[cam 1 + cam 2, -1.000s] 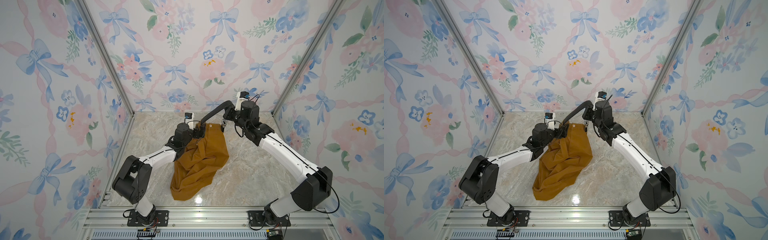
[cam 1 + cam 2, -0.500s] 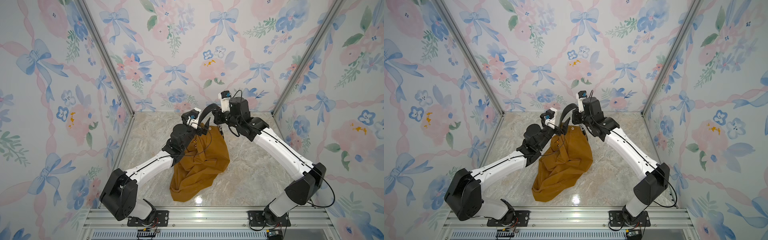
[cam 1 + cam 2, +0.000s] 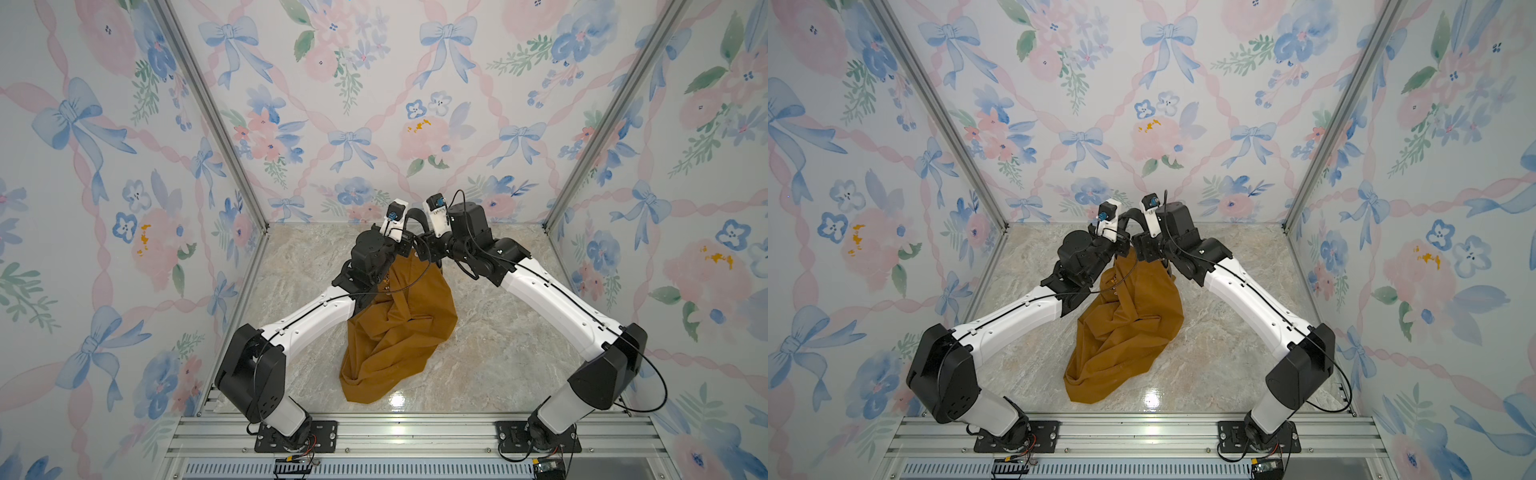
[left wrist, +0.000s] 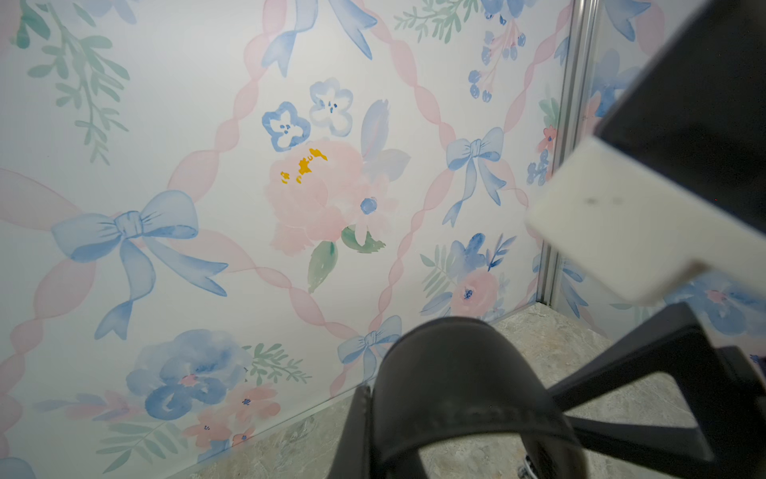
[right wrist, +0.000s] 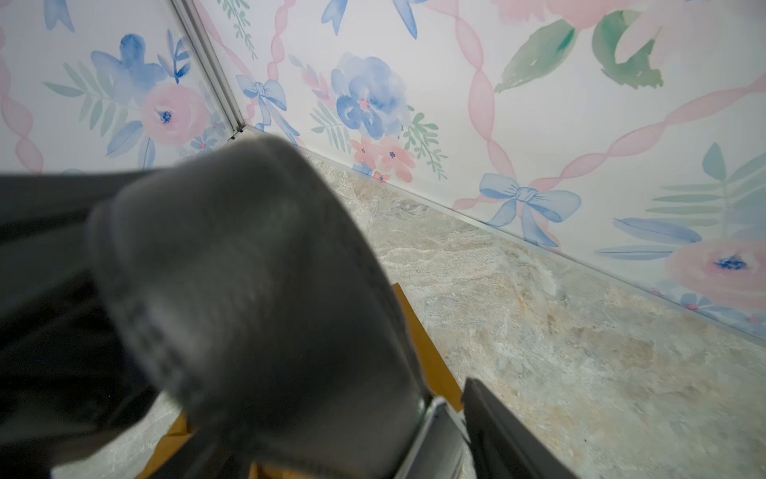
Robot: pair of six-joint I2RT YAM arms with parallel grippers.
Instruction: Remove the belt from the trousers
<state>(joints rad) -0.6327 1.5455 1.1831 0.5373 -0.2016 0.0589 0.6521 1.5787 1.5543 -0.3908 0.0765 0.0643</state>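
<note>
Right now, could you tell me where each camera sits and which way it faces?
Top views: overhead, front; both show trousers, both arms.
Left wrist: faces the back wall; black belt loop, left end effector shut on it.
Right wrist: faces the floor corner; blurred belt, silver buckle.
Shared: the belt.

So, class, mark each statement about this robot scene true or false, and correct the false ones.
1. The trousers are mustard brown. True.
2. The belt lies flat on the table beside the trousers. False: it arches up in the air above the far end of the trousers.
3. The near end of the trousers rests on the marble table. True.
4. The left hand is open and holds nothing. False: it is shut on the belt.
</note>
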